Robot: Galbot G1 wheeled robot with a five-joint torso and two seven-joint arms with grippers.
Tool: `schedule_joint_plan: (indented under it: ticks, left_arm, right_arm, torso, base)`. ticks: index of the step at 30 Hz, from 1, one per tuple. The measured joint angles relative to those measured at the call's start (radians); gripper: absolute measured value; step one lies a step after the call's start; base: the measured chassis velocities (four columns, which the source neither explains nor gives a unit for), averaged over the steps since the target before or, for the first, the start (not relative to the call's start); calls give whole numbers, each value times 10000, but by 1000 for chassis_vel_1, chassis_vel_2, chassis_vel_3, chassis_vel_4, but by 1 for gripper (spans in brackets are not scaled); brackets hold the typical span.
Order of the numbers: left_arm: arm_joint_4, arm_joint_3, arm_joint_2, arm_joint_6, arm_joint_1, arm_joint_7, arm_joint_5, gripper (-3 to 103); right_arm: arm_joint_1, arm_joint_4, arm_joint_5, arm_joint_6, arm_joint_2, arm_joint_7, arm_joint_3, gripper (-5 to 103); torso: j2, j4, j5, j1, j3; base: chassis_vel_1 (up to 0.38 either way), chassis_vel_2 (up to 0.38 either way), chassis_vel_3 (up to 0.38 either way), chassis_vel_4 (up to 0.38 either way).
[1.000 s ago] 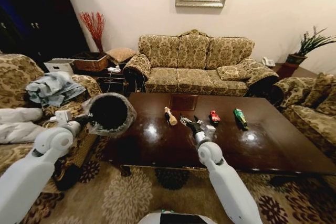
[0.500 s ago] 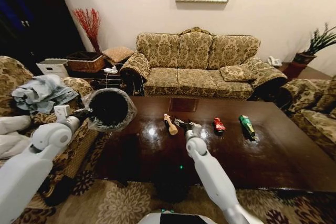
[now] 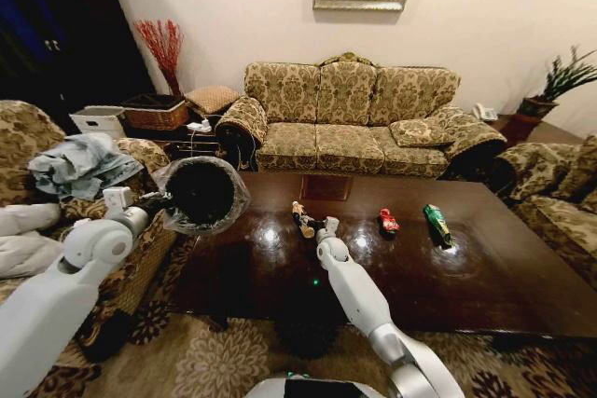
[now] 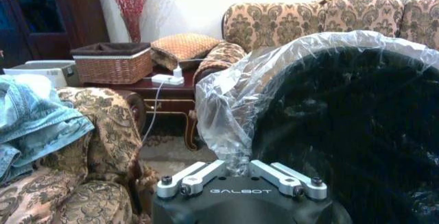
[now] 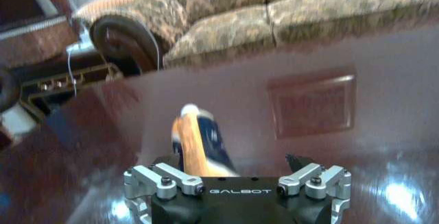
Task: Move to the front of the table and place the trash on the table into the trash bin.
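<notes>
Your right gripper point(image 3: 302, 222) sat jaws spread at the tan bottle-shaped piece point(image 3: 299, 216) near the table's point(image 3: 485, 272) far edge; it lay off-centre toward one finger, so closing could've kicked it away. Left gripper point(image 4: 240, 175) was clamped on the trash bin point(image 3: 201, 193) off the table's left edge. Count: three trash items visible (tan, red piece point(image 3: 388, 223), green bottle point(image 3: 436, 223)), one bin.

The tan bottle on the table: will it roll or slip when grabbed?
The tan bottle lies on its side on the glossy table, so it may roll or slide. It looks small, probably light. The right gripper is at it.
</notes>
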Motion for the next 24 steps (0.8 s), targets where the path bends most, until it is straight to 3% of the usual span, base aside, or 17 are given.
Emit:
schedule_joint_plan:
  ticks: [5, 6, 8, 17, 19, 24]
  left_arm:
    - [40, 14, -20, -82, -8, 38, -5, 0]
    - [71, 25, -32, -102, -25, 41, -3, 0]
    - [87, 42, -40, -107, -39, 41, -1, 0]
    - [184, 145, -97, -153, -94, 165, 51, 0]
    - [206, 163, -99, -171, -111, 174, 70, 0]
    - [311, 199, -109, -193, -145, 380, 300, 0]
  right_arm:
    - [-8, -207, 44, -139, 3, -304, -82, 98]
    - [-57, -125, 49, -197, -14, -333, -146, 90]
    - [-74, -69, 53, -233, -23, -335, -185, 90]
    - [-192, 238, 105, -382, -109, -265, -388, 52]
    - [-238, 384, 225, -382, -134, -202, -414, 50]
    - [-900, 2452, 1002, -342, -366, 145, -385, 37]
  torso:
    - [1, 6, 0, -6, -3]
    - [1, 5, 0, -6, -3]
    - [1, 5, -1, -5, -3]
    - [1, 5, 0, -5, -3]
    - [1, 5, -1, -5, -2]
    - [0, 3, 1, -4, -2]
  base:
    - [0, 0, 0, 0]
    - [0, 0, 0, 0]
    - [0, 0, 0, 0]
    - [0, 0, 0, 0]
    - [0, 0, 0, 0]
    - [0, 0, 0, 0]
